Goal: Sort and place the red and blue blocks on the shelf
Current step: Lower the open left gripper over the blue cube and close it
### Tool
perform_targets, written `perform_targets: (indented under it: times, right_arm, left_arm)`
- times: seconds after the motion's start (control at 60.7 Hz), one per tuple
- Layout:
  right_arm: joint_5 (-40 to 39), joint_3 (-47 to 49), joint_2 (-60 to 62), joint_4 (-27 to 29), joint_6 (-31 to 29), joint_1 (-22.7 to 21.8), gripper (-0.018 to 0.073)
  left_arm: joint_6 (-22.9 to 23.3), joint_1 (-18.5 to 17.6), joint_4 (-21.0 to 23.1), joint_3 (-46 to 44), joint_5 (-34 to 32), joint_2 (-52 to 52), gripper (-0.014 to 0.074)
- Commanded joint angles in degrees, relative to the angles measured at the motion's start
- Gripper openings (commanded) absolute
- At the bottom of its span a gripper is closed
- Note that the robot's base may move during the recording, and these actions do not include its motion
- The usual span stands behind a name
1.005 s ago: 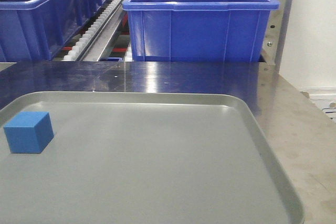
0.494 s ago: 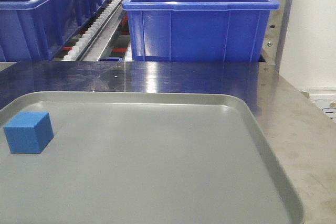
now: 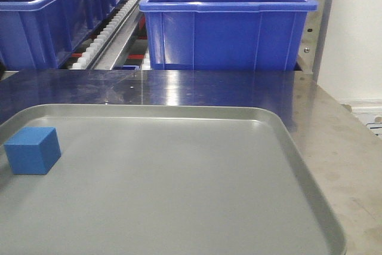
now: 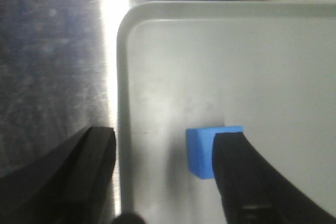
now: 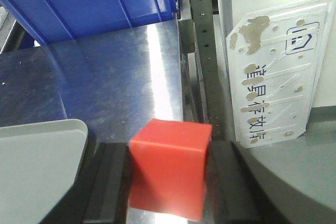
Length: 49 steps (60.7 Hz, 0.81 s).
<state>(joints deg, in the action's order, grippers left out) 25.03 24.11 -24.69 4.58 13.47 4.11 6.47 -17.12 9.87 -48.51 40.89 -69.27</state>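
Only the left arm has shifted in the front view: small matte blue cube (image 3: pixel 33 150) sits at the left edge of the flat grey rounded-corner tray (image 3: pixel 179 207).

Left wrist view: left gripper (image 4: pixel 165 148) spread wide around that cube, which lies close by one finger.

Right wrist view: right gripper (image 5: pixel 169 182) pinches the bright red matte cube (image 5: pixel 168 156) by opposite flat faces, above the steel tabletop (image 5: pixel 115 72). Both cubes probably light, rigid, non-slip.

The blue block (image 3: pixel 33 150), a small matte cube, is seen lying flat on the grey tray (image 3: pixel 179 109), near its left rim. The red block (image 5: pixel 169 171), alike in shape, is held upright between the fingers of the right gripper (image 5: pixel 168 195). The shelf (image 3: pixel 313 22) is fitted with blue tubs (image 3: pixel 230 28) and white rollers (image 3: pixel 104 34).
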Motion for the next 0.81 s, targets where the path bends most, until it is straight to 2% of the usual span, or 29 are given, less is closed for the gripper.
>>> perform_targets:
  times: [0.0,0.214,0.428,0.675,0.791]
  right_arm:
    - [-5.0,1.5,-0.2,-0.6,-0.2,-0.3,0.0049]
    - [-5.0,1.5,-0.2,-0.6,-0.2,-0.3,0.0049]
    - [-5.0,1.5,-0.2,-0.6,-0.2,-0.3,0.0049]
    - [-5.0,1.5,-0.2,-0.6,-0.2,-0.3,0.0049]
    - [-5.0,1.5,-0.2,-0.6,-0.2,-0.3,0.0049]
  left_arm:
    - [0.2,-1.7,1.7,-3.0,-3.1,-0.2,0.0468]
    - [0.7,-5.1,1.7,-4.1,-4.5,-3.0,0.0468]
    - [3.2,-7.2,1.6,-4.1,-4.8,-5.9,0.0468]
    - [3.9,-9.9,1.6,-4.1,-5.9,-8.4,0.0468]
    - [6.6,-10.5,0.2,-4.1,-5.9,-9.1,0.0468]
